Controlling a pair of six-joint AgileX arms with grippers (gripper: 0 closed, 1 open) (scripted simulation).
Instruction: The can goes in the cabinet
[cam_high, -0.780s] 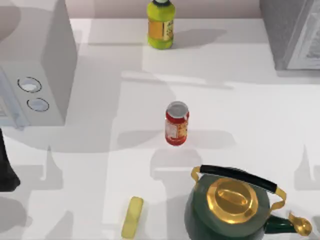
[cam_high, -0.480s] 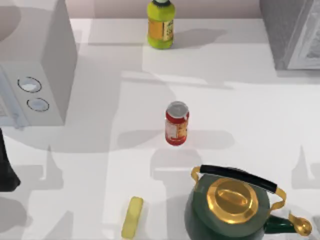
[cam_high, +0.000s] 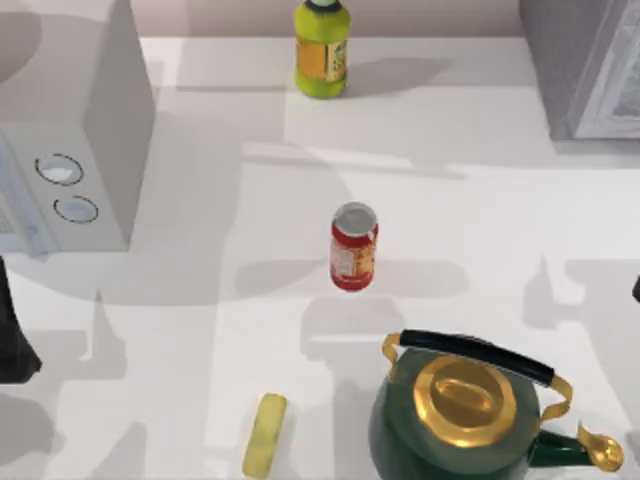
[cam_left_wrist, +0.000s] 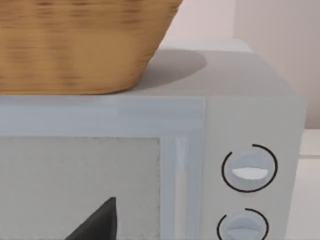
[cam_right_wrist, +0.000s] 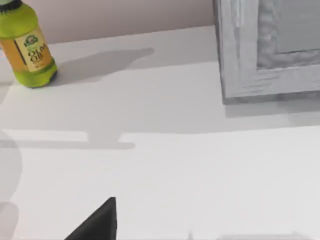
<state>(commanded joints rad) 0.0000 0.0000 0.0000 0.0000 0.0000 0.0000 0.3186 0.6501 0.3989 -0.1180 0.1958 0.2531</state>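
Observation:
The can (cam_high: 353, 247), red with a silver top and a yellow-white label, stands upright in the middle of the table with nothing touching it. The grey cabinet (cam_high: 585, 70) is at the back right corner, and the right wrist view looks toward the cabinet (cam_right_wrist: 265, 50) front. My left arm (cam_high: 10, 335) sits at the left edge, far from the can. A dark sliver of my right arm (cam_high: 637, 290) shows at the right edge, level with the can and well to its right. A dark part of each gripper shows low in its own wrist view, left (cam_left_wrist: 97, 225) and right (cam_right_wrist: 97, 222).
A white microwave (cam_high: 70, 140) with two dials stands at the left, a wicker basket (cam_left_wrist: 75, 45) on top. A yellow-green bottle (cam_high: 321, 48) stands at the back. A green and gold kettle (cam_high: 465, 410) and a yellow block (cam_high: 265, 433) lie in front of the can.
The right arm's edge has come into the top view at the right, and its shadow has slid left and toward the back. The can and the left arm have not moved.

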